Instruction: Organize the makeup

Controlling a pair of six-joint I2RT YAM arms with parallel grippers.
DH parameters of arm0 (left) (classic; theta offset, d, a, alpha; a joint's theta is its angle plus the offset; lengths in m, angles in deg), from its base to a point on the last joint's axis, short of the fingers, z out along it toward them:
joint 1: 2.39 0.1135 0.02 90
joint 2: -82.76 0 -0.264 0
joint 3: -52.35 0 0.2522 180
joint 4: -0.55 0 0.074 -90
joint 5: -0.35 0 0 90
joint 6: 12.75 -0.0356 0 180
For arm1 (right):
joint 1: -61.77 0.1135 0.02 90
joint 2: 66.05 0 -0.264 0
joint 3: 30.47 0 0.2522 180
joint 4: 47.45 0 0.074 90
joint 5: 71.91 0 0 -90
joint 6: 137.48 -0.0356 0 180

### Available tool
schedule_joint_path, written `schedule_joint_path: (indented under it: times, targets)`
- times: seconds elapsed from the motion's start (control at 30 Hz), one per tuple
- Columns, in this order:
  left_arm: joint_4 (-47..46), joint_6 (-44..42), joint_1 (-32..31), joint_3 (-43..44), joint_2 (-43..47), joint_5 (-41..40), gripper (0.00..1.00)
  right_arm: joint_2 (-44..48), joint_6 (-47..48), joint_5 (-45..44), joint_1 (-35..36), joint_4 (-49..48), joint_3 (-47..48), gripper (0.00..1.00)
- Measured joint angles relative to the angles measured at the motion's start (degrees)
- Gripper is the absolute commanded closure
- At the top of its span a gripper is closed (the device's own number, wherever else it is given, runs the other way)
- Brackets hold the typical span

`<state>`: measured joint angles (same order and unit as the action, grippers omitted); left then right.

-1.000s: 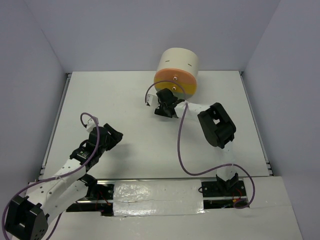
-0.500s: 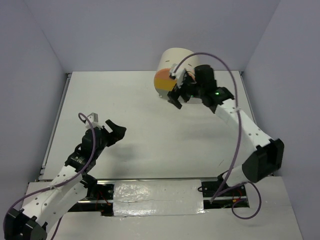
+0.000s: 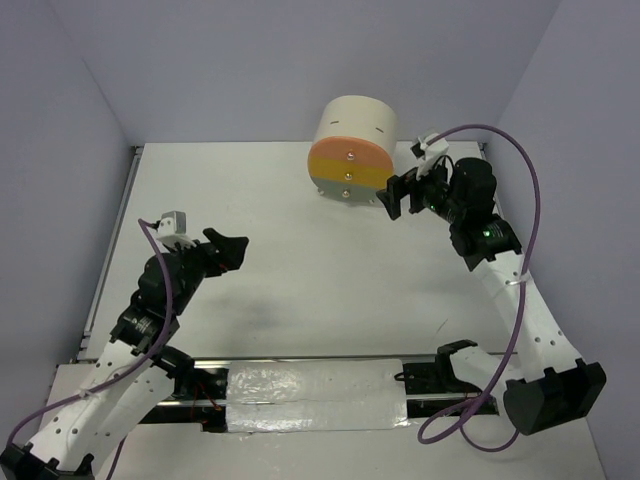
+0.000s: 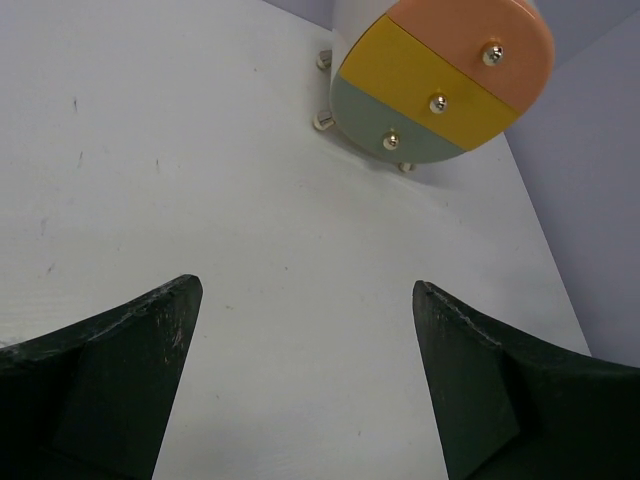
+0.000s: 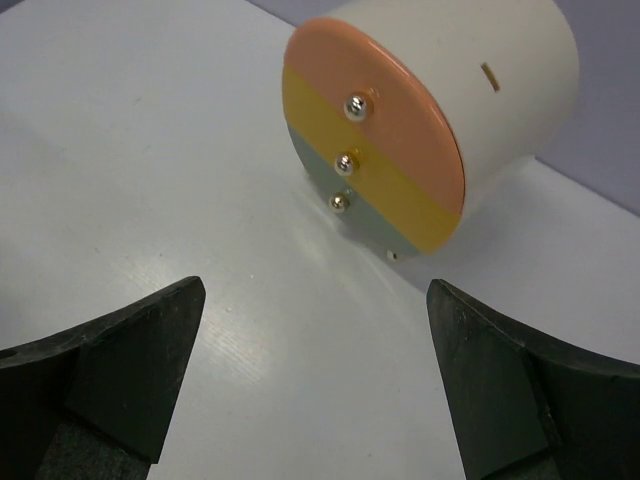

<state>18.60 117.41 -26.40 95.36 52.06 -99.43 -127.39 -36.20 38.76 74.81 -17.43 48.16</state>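
Left gripper [image 3: 238, 250]: jaws spread wide with nothing between them. It hangs over the left half of the table [image 3: 300, 300], well apart from the cylinder.
Left gripper, own camera [image 4: 305, 290]: two dark fingers at the bottom corners, only bare white tabletop in the gap.
Right gripper [image 3: 398, 192]: also wide open and holding nothing. It sits just to the right of the cylinder's front, near it but not touching.
Right gripper, own camera [image 5: 315, 288]: same picture, bare table between the fingers and the cylinder beyond them.
Makeup: I cannot tell where it is; no view lets me place it.
Cylinder [image 3: 357, 115]: cream, lying on its side at the far middle of the table, round face towards the arms.
Drawers [image 5: 372, 165]: three bands across that face, peach on top, yellow in the middle, grey-green at the bottom, all flush.
Knobs [image 5: 344, 164]: one small metal knob on each band.
Writing: a short dark slot [image 5: 489, 77] on the cream wall, seen best from the right wrist; it does not read as lettering.
Seen best from the left wrist: small metal feet [image 4: 322, 121] under the cylinder.
Top view only: both whole arms, their purple cables [image 3: 505, 135], and shiny tape [image 3: 315, 385] along the near edge.
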Motion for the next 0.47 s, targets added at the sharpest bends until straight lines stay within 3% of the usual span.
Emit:
schedule_joint_path:
  times: [0.23, 0.47]
  targets:
    - [-0.1, -1.0, 0.0, 0.4, -0.2, 0.7, 0.01, 6.6, -2.5, -5.5, -0.2, -0.3, -6.6, 0.00]
    - [-0.2, -1.0, 0.0, 0.4, -1.7, 1.4, 0.01, 8.5, -4.5, -6.6, -0.3, -0.9, -7.3, 0.00]
